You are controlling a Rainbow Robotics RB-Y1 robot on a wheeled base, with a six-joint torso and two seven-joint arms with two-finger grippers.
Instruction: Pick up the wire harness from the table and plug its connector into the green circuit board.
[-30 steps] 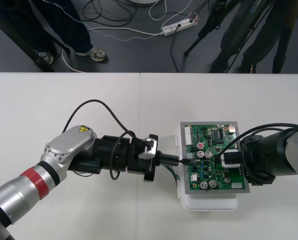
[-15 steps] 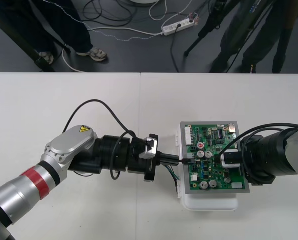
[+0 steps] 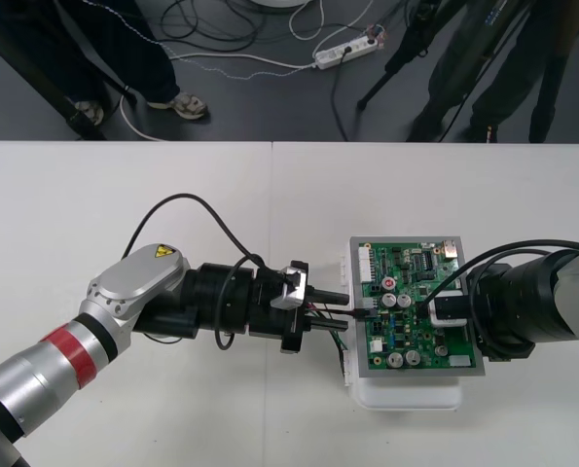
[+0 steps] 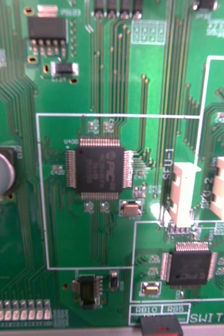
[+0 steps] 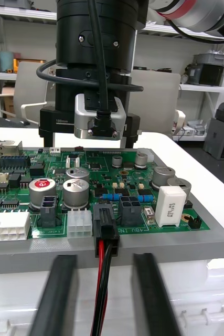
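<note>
Evidently the plug [image 5: 105, 231] is seated in the board [image 3: 416, 282]; back your partly open left gripper [image 3: 345, 306] away toward 9 o'clock. Right gripper [image 3: 445, 309], at 3 o'clock: it is wide open.

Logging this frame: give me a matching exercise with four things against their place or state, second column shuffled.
Things:
1. plug
2. left pincer
3. right pincer
4. white base

Place or state:
A. over the right part of the green circuit board
B. under the board
C. seated in a socket at the board's edge
D. open, with a finger on each side of the wires

Pairs: 1-C, 2-D, 3-A, 4-B
</note>
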